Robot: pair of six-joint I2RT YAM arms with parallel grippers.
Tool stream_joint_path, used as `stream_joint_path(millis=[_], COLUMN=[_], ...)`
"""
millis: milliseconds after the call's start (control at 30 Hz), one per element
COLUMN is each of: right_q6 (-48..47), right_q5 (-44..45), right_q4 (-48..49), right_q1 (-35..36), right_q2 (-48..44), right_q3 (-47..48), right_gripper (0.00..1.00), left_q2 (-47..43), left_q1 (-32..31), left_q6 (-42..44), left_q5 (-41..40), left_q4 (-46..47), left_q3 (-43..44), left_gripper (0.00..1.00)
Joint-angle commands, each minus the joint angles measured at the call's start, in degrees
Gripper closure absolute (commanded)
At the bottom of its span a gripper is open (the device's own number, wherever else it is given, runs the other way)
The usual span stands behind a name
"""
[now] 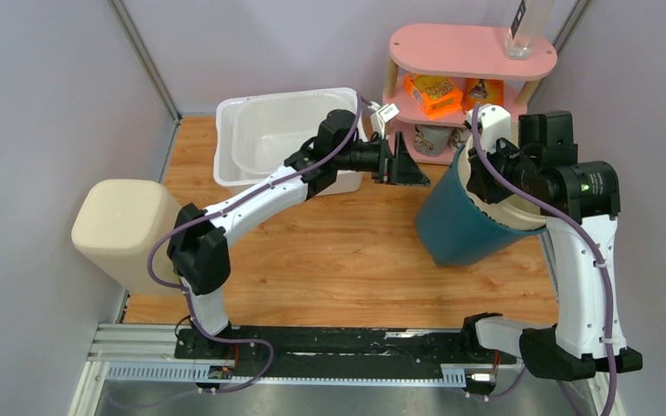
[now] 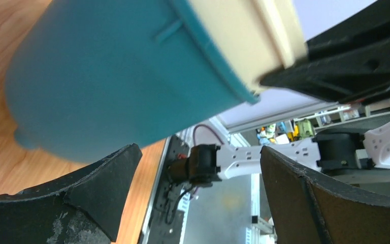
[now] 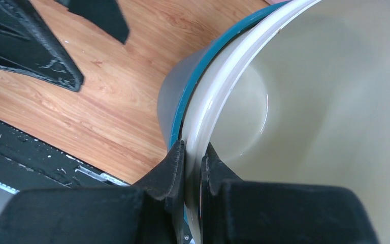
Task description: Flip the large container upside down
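The large container [image 1: 461, 224] is a teal bucket with a cream inside. It leans over on the wooden table [image 1: 329, 260], mouth towards the right arm. My right gripper [image 1: 484, 170] is shut on its rim; in the right wrist view the gripper [image 3: 193, 150] pinches the cream lip of the container [image 3: 304, 91] between both fingers. My left gripper [image 1: 408, 165] hangs open just left of the container, apart from it. In the left wrist view that gripper [image 2: 198, 150] holds nothing, and the container's teal wall [image 2: 117, 76] fills the space above it.
A white tub [image 1: 251, 130] stands at the back left under the left arm. A beige bin [image 1: 121, 227] sits at the table's left edge. The pink shelf [image 1: 473, 48] at the back right carries a bottle [image 1: 525, 26], an orange box [image 1: 432, 92] and a mug [image 1: 434, 139].
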Motion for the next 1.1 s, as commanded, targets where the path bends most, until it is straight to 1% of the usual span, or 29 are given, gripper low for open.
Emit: stream_joint_path(millis=[0,167,300,400,500,600,867,1067], right_q6=[-1.17,-0.11,0.24,-0.54,-0.24,0.07,0.17,-0.76], right_q5=[-1.93,-2.24,-2.42,-1.68,-1.29,-0.92,0.46,1.65], right_q4=[7.12,8.72,9.52,9.90,10.69,11.10,12.59,12.84], right_q1=[0.95,1.86,3.26,4.99,6.50,6.95,6.99,6.98], right_q2=[-0.93,-0.97,-0.75,-0.50,-0.44,0.03,2.39,5.07], right_q3=[1.17,-0.24,-1.39,-2.02,-1.89,-0.77,7.52,19.04], right_gripper=[1.00,1.00,1.00,1.00,1.00,1.00,1.00,1.00], left_q2=[2.73,7.28,8.94,9.25,9.53,9.95,9.77,10.17], left_q1=[-1.32,-2.41,-2.72,-2.72,-3.06,-3.07,-3.62,-4.21], left_q6=[-5.57,-6.70,-5.72,-4.27,-1.32,-0.50,-0.14,-0.30], left_q5=[0.45,-1.31,-6.25,-9.23,-13.66,-15.40,-17.82,-18.57], left_q4=[8.06,6.38,1.16,-0.17,-6.40,-9.00,-13.82,-15.12], left_q3=[6.18,11.48,12.59,13.02,14.59,13.61,7.40,3.90], left_gripper=[0.00,0.00,0.00,0.01,0.03,0.04,0.05,0.05])
